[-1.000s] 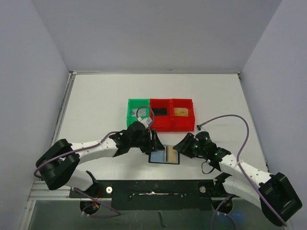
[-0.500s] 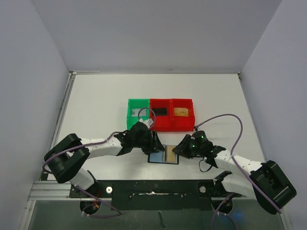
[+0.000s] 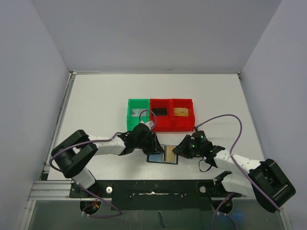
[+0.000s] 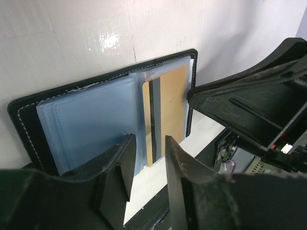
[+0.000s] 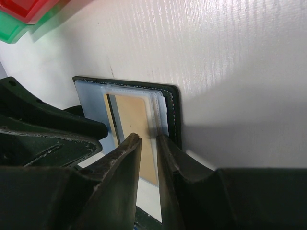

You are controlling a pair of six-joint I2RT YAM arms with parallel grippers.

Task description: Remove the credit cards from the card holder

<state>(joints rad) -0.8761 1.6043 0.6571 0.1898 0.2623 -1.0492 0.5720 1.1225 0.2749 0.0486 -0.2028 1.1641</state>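
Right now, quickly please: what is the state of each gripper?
Left gripper: open narrowly, over the card holder, holding nothing.
Right gripper: shut, at the gold card's edge, pinching the clear sleeve.

Card holder (image 3: pixel 158 157) lies on surface (image 3: pixel 100 100) between left pincer (image 3: pixel 154 145) and right pincer (image 3: pixel 178 149); card (image 3: pixel 170 155) inside; bins (image 3: pixel 150 120) behind.

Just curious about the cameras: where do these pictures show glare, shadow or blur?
Left wrist: glare patch on the table above the card holder. Right wrist: dark shadow on the table right of it; the red bin in the corner is blurred. Top external: even light.
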